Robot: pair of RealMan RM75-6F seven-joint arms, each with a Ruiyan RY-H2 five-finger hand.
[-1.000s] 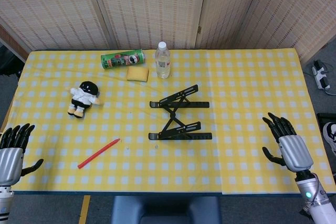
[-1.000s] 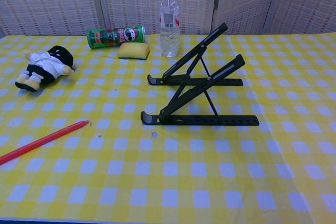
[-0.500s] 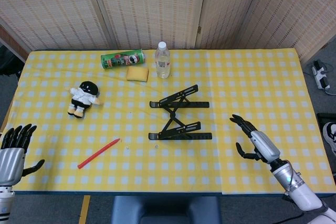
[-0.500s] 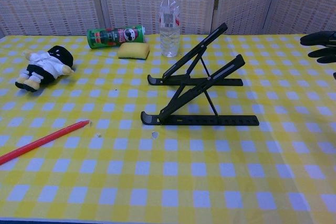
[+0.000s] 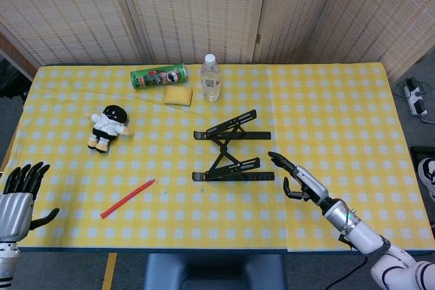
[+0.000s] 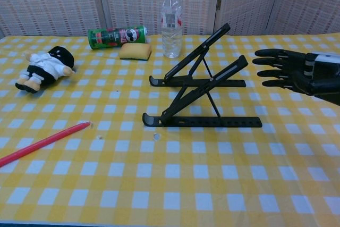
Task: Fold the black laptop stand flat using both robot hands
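Note:
The black laptop stand (image 5: 232, 153) (image 6: 201, 86) stands unfolded near the middle of the yellow checked table, its two side frames raised in a scissor shape. My right hand (image 5: 297, 178) (image 6: 286, 70) hovers just right of the stand, fingers spread and pointing toward it, holding nothing and not touching it. My left hand (image 5: 18, 197) stays at the table's front left corner, fingers spread, empty, far from the stand; the chest view does not show it.
A water bottle (image 5: 211, 78) (image 6: 171, 20), a yellow sponge (image 5: 178, 95) (image 6: 135, 51) and a lying green can (image 5: 158, 76) (image 6: 117, 37) sit behind the stand. A plush doll (image 5: 108, 126) (image 6: 45, 68) lies at the left, a red stick (image 5: 128, 198) (image 6: 43, 143) at the front left.
My right hand has moved left from the table's right edge to just beside the stand. The left hand and the stand have stayed put.

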